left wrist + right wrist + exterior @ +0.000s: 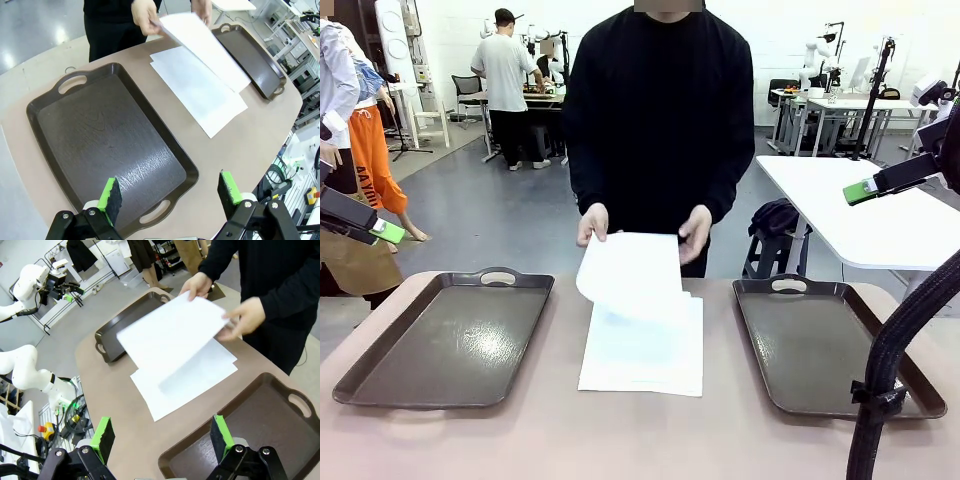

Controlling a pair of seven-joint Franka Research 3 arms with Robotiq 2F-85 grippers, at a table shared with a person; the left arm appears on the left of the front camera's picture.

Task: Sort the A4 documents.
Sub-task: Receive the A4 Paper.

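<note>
The front view cut off the table's (640,440) near and side edges. A black cable sleeve (890,360) hid part of the near rim of the right tray (810,350). The left tray (450,340) lay by the table's left edge.

The A4 documents (645,365), a blank white stack, lay at the table's middle between the trays. The sheet count could not be determined. The top sheet (630,270), curled upward, covered the stack's far edge and was held by the person's hands (592,222).

The left gripper (170,190) and right gripper (162,432) stood released, grasping nothing.
</note>
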